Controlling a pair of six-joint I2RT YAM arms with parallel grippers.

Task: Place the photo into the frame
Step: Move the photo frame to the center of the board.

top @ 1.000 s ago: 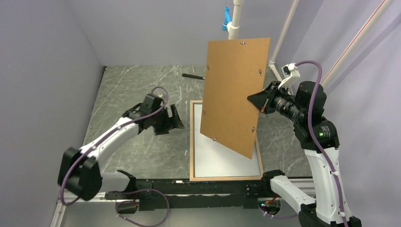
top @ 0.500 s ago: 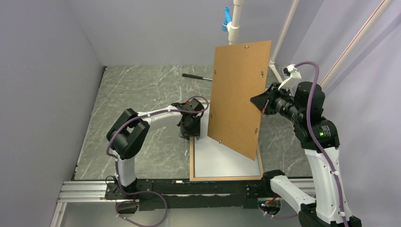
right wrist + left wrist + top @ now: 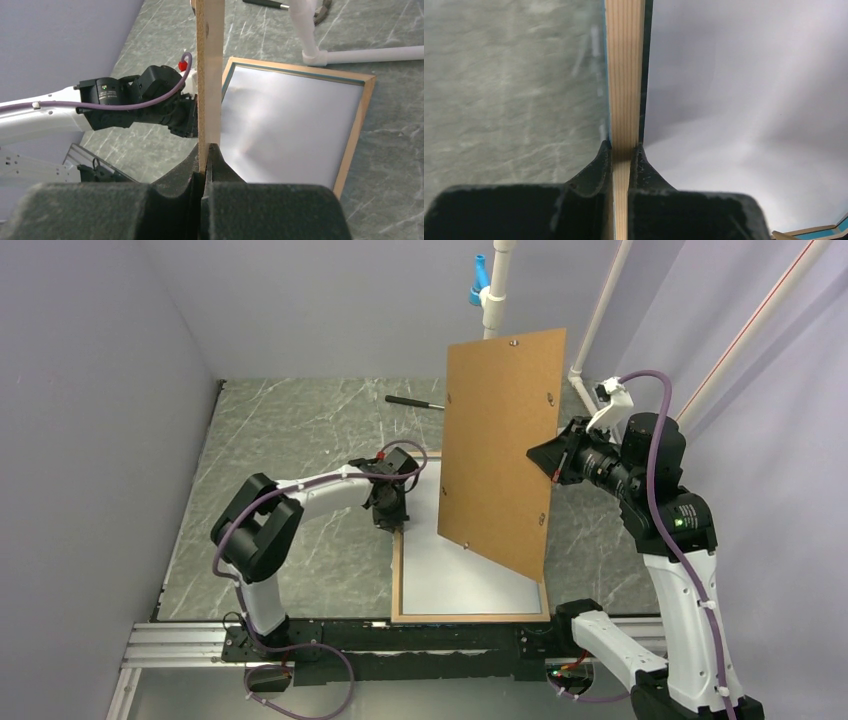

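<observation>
Saw left pincer (image 3: 625, 148) pinched shut on the left rail of the frame (image 3: 624, 75), long axis near-to-far, right pincer (image 3: 205, 150) clamping backing board (image 3: 500, 440) near upright over it.

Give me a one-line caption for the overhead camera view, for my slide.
Left gripper clamps the frame edge on the table; right gripper holds the brown backing board tilted over it.
</observation>
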